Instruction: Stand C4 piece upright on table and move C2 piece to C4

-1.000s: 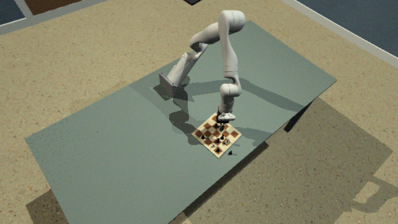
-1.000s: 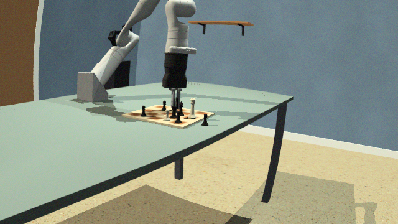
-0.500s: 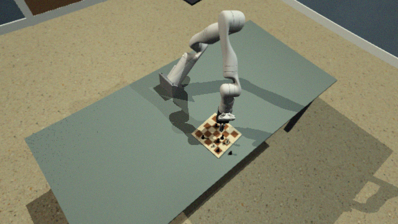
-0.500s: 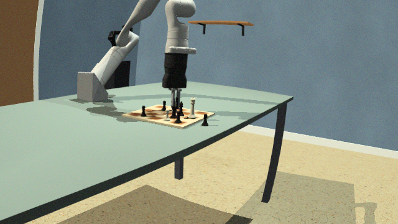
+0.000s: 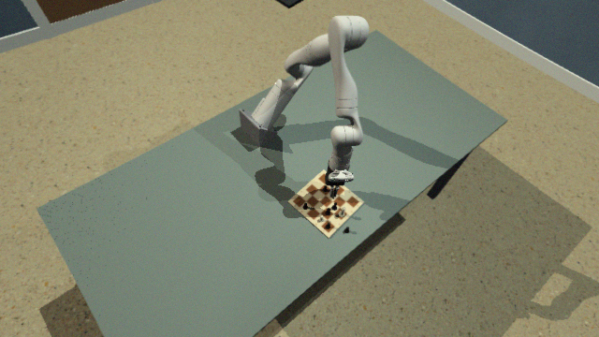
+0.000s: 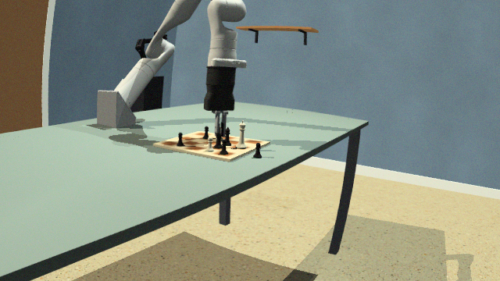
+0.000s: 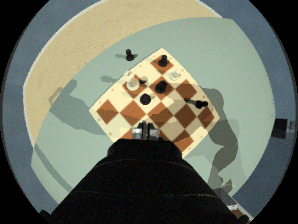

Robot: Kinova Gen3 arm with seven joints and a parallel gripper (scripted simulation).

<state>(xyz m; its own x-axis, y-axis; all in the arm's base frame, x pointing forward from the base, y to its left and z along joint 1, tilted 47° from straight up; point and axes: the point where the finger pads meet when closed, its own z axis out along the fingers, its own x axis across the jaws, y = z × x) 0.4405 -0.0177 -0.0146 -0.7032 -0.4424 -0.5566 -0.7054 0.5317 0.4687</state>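
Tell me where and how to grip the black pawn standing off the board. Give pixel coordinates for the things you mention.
Grip the black pawn (image 5: pixel 346 230) (image 6: pixel 258 151) (image 7: pixel 130 55) just under its round head, coming straight down from above. It stands upright on the table with its neck narrower than its base, and no other piece stands close against it, so the fingers should fit on either side.

- We can make out small, faint marks along the pale border of the chessboard (image 5: pixel 293 202) (image 6: pixel 230 158) (image 7: pixel 94 109), too blurred for us to read as letters or digits.
- We can read no other label, brand, number or sign.
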